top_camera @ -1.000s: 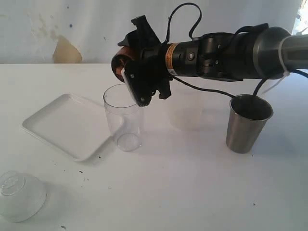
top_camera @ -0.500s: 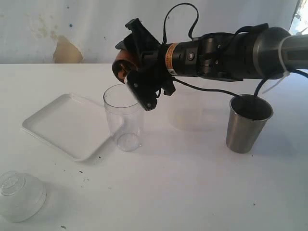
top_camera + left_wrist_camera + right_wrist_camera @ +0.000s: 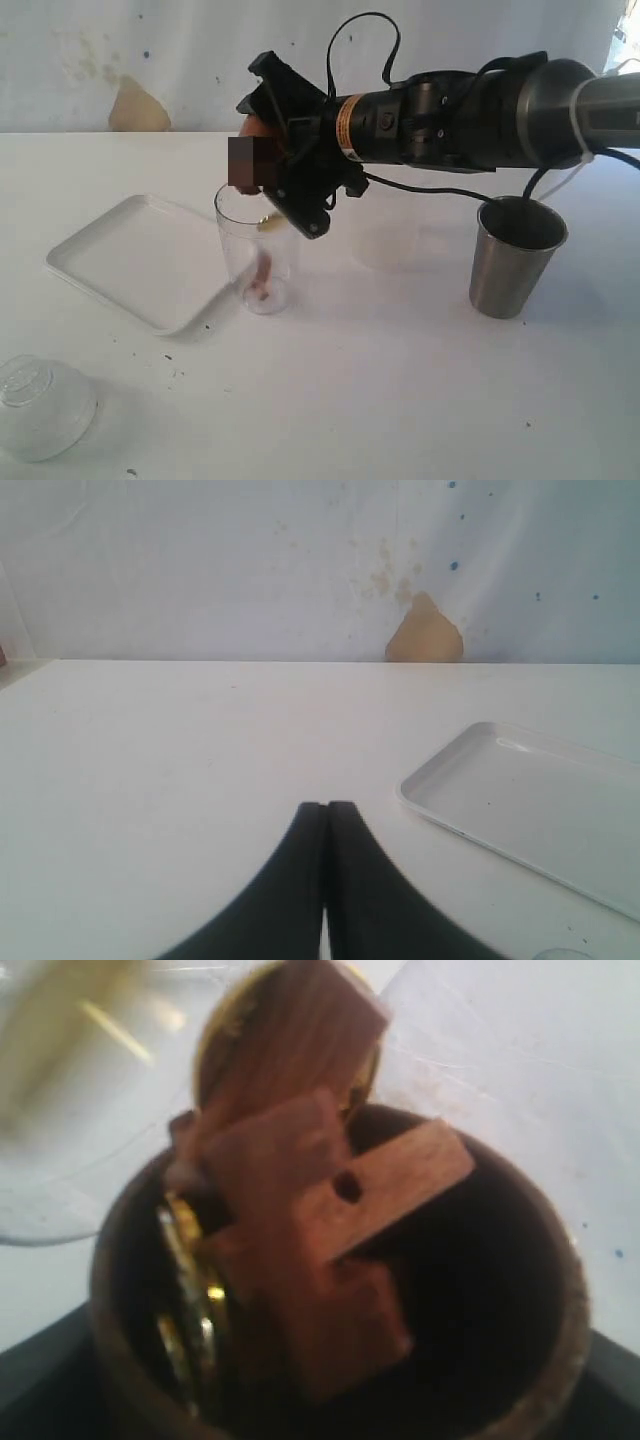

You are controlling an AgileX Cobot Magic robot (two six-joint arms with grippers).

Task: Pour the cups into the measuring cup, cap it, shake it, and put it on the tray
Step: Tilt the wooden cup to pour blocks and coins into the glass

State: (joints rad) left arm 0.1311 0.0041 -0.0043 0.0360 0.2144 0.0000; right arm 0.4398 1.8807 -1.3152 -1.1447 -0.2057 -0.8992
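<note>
Exterior view: the right hand (image 3: pixel 272 150) reaches across from the right side and grips the wooden cup (image 3: pixel 248 165) between its fingers. The cup is tipped over on its side, with its mouth above the rim of the measuring cup (image 3: pixel 255 250). The wooden cup itself is blurred. The measuring cup stands upright on the white counter (image 3: pixel 400 400), just beside the near right corner of the tray (image 3: pixel 130 255). Reddish-brown pieces (image 3: pixel 262 285) lie at its bottom, and a pale yellowish piece (image 3: pixel 268 224) is in mid-air inside it, near the rim.

The tray lies flat on the left of the counter. The steel tumbler (image 3: pixel 515 260) stands upright well to the right, under the arm and apart from it. A frosted cup (image 3: pixel 385 235) shows faintly behind, between the measuring cup and the tumbler. A clear dome (image 3: pixel 40 405) sits on the counter at the near left corner.

Right wrist view looks straight into the wooden cup (image 3: pixel 480 1340). Wooden blocks (image 3: pixel 320 1220) crowd toward its lip, with thin gold discs (image 3: pixel 185 1290) along one side.

Left wrist view shows the left hand (image 3: pixel 325 825) clenched, its two dark fingers pressed together with nothing between them, well above the counter (image 3: pixel 150 760). The tray (image 3: pixel 530 810) lies near it, untouched. A tan stain (image 3: pixel 424 635) marks the wall behind.
</note>
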